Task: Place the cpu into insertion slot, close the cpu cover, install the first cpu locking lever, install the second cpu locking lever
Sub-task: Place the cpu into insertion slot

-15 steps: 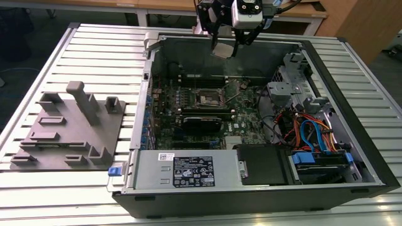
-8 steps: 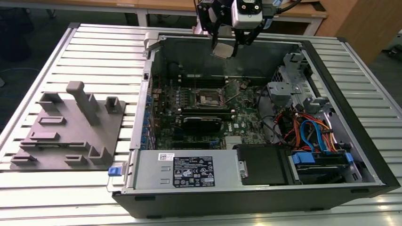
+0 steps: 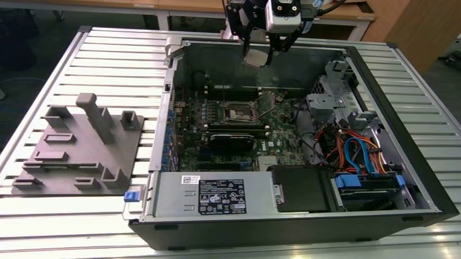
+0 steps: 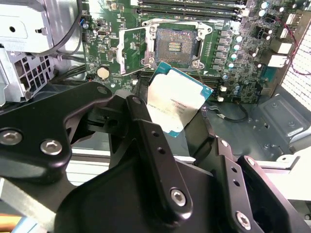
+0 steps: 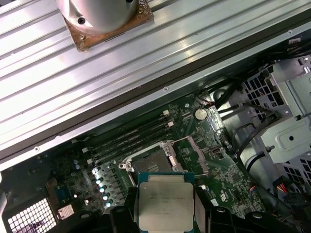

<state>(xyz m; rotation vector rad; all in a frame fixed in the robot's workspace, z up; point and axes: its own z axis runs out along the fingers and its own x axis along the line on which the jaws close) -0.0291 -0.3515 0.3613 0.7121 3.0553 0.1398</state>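
My gripper (image 3: 259, 54) hangs high over the far wall of the open computer case, shut on the cpu (image 3: 256, 58), a flat square chip with a dull silver top. In the second wrist view the cpu (image 4: 177, 104) (image 5: 164, 206) sits tilted between the black fingers (image 4: 146, 121). The insertion slot (image 3: 238, 112) (image 4: 174, 46) (image 5: 153, 162) lies well below on the green motherboard, with its dark centre bare. The cpu cover (image 4: 130, 48) (image 5: 194, 158) is swung open and stands beside the slot.
The black case (image 3: 403, 162) lies on its side on a slatted metal table (image 3: 108, 54). Long memory slots (image 4: 189, 7), a grey power-supply box (image 3: 212, 194), a drive cage (image 3: 331, 97) and coloured cables (image 3: 357, 151) surround the slot. A grey fixture block (image 3: 79, 145) sits at the exterior view's left.
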